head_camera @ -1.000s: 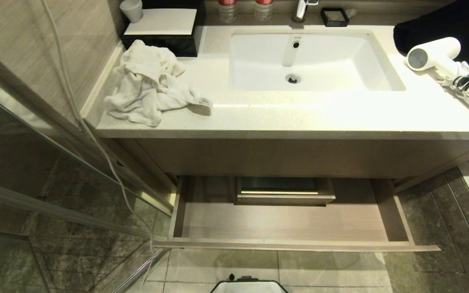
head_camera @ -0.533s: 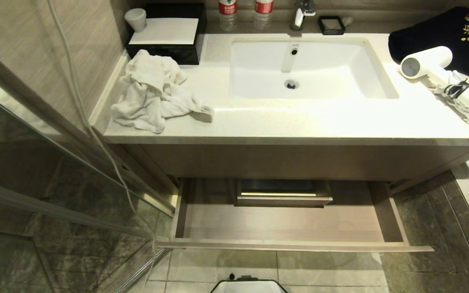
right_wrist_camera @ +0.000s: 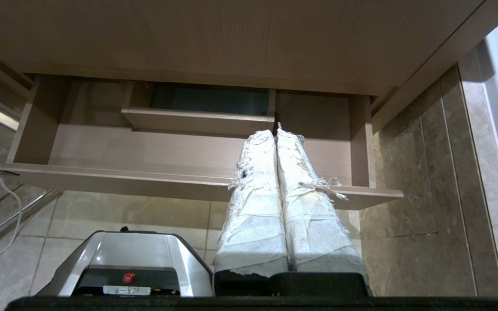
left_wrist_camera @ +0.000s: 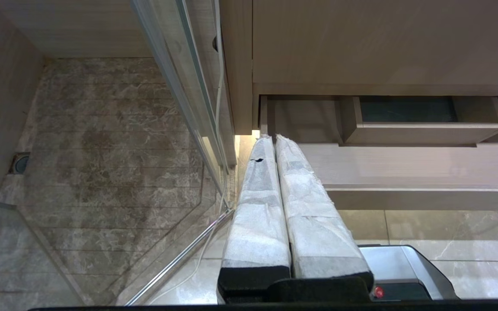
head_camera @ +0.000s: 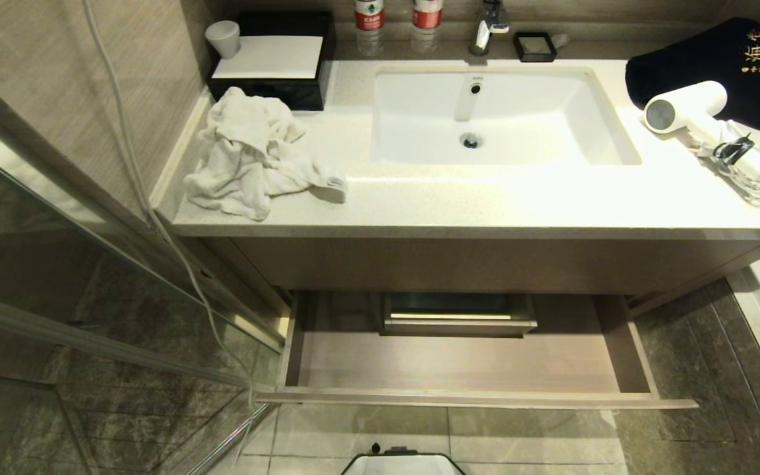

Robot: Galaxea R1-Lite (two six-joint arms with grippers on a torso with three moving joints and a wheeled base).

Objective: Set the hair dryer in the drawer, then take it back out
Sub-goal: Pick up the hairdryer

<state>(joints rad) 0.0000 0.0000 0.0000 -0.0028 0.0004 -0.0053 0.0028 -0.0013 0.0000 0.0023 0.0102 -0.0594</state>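
Two steps make up this job, and neither looks begun. On the far left, in the left wrist view, the left gripper (left_wrist_camera: 275, 140) hangs low in front of the vanity near the glass shower screen (left_wrist_camera: 180, 86), its padded fingers (left_wrist_camera: 257, 207) pressed together with nothing between them. Up on the counter (head_camera: 485, 204), a crumpled white towel (head_camera: 248, 158) lies at the left end, clear of the sink (head_camera: 505, 115) in the middle. Below the counter, the drawer (head_camera: 472, 398) stands pulled out and its floor shows only bare wood grain, with the boxed cut-out (head_camera: 459, 323) at the back. In the right wrist view, the right gripper (right_wrist_camera: 277, 134) is likewise parked low before the drawer's right half, fingers closed on nothing. Farthest right on the counter lies the hair dryer (head_camera: 687, 109), on its side just in front of a dark folded cloth (head_camera: 716, 59), grey round end toward the sink and its coiled cord bundled beside the handle. So the dryer is well apart from both grippers. Everything remains: reaching up, grasping it, lowering it into the drawer, letting go, then lifting it out again.
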